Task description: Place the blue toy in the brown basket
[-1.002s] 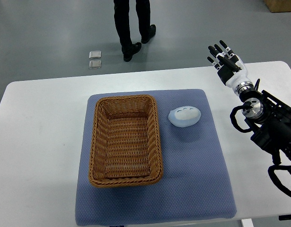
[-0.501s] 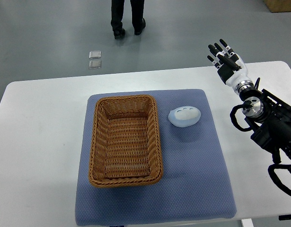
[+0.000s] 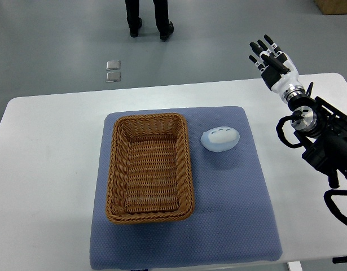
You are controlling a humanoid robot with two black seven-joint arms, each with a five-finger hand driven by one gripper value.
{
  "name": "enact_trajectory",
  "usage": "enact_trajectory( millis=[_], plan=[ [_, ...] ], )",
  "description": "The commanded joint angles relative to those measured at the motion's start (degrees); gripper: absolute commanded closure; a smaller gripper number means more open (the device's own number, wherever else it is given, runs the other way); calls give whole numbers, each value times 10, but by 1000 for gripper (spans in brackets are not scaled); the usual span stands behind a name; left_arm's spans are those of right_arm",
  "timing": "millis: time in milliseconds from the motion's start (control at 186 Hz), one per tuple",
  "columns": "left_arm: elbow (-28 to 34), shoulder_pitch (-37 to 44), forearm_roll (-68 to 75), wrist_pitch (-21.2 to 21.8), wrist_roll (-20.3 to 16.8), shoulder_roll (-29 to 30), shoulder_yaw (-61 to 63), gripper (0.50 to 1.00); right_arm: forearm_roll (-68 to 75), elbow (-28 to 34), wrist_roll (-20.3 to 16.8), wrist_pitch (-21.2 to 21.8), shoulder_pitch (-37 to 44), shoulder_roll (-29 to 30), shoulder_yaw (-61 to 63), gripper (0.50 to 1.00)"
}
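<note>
Top view: right hand [image 3: 273, 63], fingers spread and empty, hovers past the desk's [image 3: 49, 169] far-right corner; blue toy [image 3: 220, 138] lies on the blue mat [image 3: 229, 214] beside the brown wicker basket [image 3: 149, 167].

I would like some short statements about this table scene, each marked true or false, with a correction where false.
1. The pale blue rounded toy lies inside the brown woven wicker basket. False: it lies on the blue quilted mat, right of the basket.
2. The basket holds nothing. True.
3. The right hand grasps the toy. False: it is open, over the white table's far right corner, apart from the toy.
4. A person's legs show on the floor beyond the table. True.
</note>
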Motion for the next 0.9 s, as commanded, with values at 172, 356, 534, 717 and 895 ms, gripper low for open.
enact_trajectory(
  millis=[172, 356, 534, 717, 895],
  plan=[
    [1, 0, 0, 0, 0, 0, 0, 500, -30, 93, -2, -86, 5, -51, -105, 585],
    [1, 0, 0, 0, 1, 0, 0, 500, -160, 147, -5, -118, 46, -121, -249, 587],
    [1, 0, 0, 0, 0, 0, 0, 500, -306, 183, -6, -110, 98, -175, -366, 587],
    [1, 0, 0, 0, 0, 0, 0, 500, -454, 283, -6, -73, 162, -246, -478, 587],
    [0, 0, 0, 0, 0, 0, 0, 500, -520, 366, -6, 12, 237, -300, -574, 585]
  ],
)
